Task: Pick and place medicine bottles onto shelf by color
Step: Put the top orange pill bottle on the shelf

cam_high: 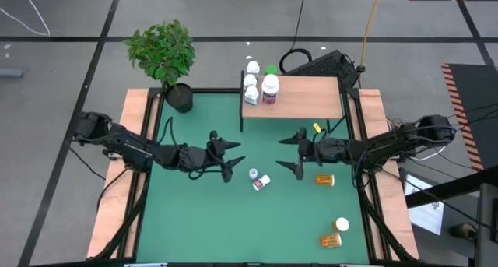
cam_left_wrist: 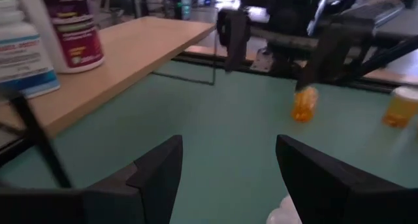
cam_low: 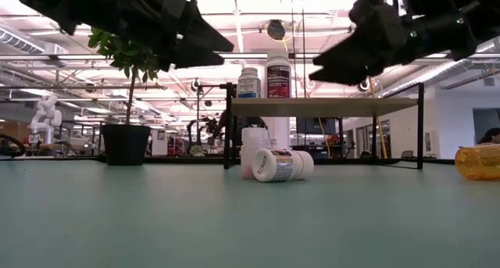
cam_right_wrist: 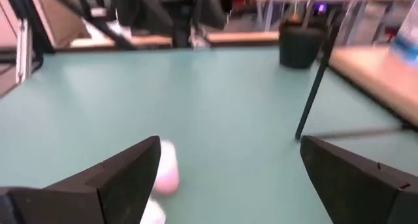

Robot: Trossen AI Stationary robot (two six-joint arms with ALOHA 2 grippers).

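The light-wood shelf (cam_high: 299, 96) stands at the mat's far edge. At its left end stand several white bottles (cam_high: 250, 82) and a taller white bottle (cam_high: 270, 89); they also show in the low view (cam_low: 278, 76). On the mat's middle one white bottle (cam_high: 254, 173) stands upright and another (cam_high: 263, 182) lies on its side beside it (cam_low: 281, 165). My left gripper (cam_high: 229, 159) is open above the mat, just left of this pair. My right gripper (cam_high: 295, 152) is open above the mat, to their right. The pair shows between my right fingers (cam_right_wrist: 166, 174).
An amber bottle (cam_high: 324, 179) lies right of my right gripper. Another amber bottle (cam_high: 331, 240) lies near the front right corner, with a white-capped one (cam_high: 341, 224) upright beside it. A potted plant (cam_high: 166, 57) stands at the far left corner. A green cap (cam_high: 270, 69) shows behind the shelf.
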